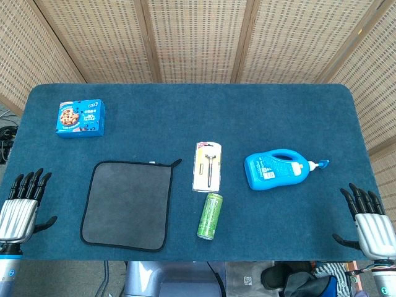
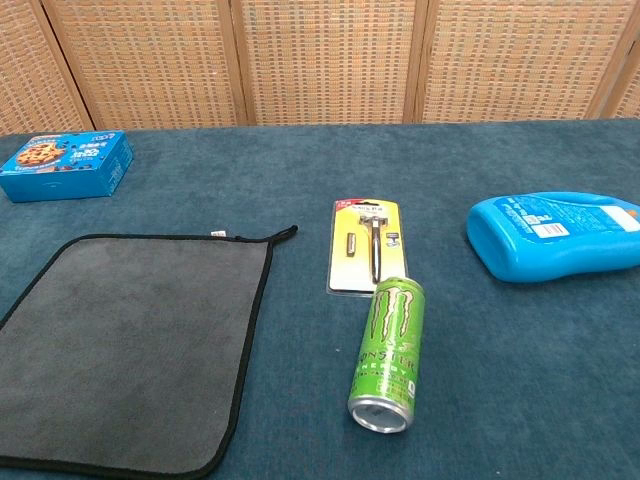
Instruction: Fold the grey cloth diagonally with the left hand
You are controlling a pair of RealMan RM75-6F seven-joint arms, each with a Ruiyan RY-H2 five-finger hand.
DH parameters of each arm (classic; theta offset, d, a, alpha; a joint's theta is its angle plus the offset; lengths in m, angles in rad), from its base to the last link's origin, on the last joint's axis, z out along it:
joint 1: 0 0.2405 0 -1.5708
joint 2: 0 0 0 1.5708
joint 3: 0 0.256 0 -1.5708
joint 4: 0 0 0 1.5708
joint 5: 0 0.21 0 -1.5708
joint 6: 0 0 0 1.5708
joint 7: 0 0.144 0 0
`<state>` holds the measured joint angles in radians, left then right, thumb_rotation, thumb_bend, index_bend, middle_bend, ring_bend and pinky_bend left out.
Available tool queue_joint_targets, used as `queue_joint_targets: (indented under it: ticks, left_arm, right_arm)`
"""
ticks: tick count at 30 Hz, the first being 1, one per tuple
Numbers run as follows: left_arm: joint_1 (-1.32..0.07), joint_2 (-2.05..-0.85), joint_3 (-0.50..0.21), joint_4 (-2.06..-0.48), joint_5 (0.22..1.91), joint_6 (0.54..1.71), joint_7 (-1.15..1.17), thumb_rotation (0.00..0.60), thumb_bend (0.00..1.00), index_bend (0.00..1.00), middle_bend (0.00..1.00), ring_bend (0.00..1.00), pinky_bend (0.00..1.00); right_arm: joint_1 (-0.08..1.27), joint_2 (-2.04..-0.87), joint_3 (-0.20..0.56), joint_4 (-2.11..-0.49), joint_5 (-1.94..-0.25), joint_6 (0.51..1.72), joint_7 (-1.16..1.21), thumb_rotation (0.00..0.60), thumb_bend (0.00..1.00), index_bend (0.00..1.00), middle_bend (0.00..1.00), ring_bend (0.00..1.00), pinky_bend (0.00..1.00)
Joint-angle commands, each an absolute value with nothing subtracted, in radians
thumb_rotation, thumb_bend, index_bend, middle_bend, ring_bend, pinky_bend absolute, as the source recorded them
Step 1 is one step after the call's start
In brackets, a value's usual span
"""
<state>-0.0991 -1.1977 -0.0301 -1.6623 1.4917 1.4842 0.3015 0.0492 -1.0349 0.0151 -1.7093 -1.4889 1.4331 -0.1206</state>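
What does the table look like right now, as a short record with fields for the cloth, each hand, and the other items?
cloth: grey, flat and unfolded, near front left of table; loop at its far right corner
left hand: open, at the table's left front edge, apart from the cloth
right hand: open, at the right front edge, holding nothing
can: green, lying on its side right of the cloth
razor pack: just behind the can
bottle: blue, on its side
cookie box: blue, far left

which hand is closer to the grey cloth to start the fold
Left. The left hand rests open at the table edge right beside the flat grey cloth. The right hand sits at the far side, beyond the green can.
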Motion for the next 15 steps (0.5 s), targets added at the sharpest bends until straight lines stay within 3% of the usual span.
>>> queue_joint_targets:
  ticks: [1,15]
  left_arm:
    - [-0.099,-1.198,-0.030,-1.663,1.492,1.484,0.302,0.600,0.09,0.00,0.00,0.00,0.00]
    - [-0.102,-1.195,-0.028,-1.660,1.496,1.479,0.286,0.600,0.09,0.00,0.00,0.00,0.00]
  right_arm:
    - [0.049,-1.034,0.015,-1.710,-1.489,1.434,-0.120,0.600,0.00,0.00,0.00,0.00,0.00]
    - [0.047,-1.034,0.017,-1.713,-1.494,1.442,-0.125,0.600,0.00,0.00,0.00,0.00,0.00]
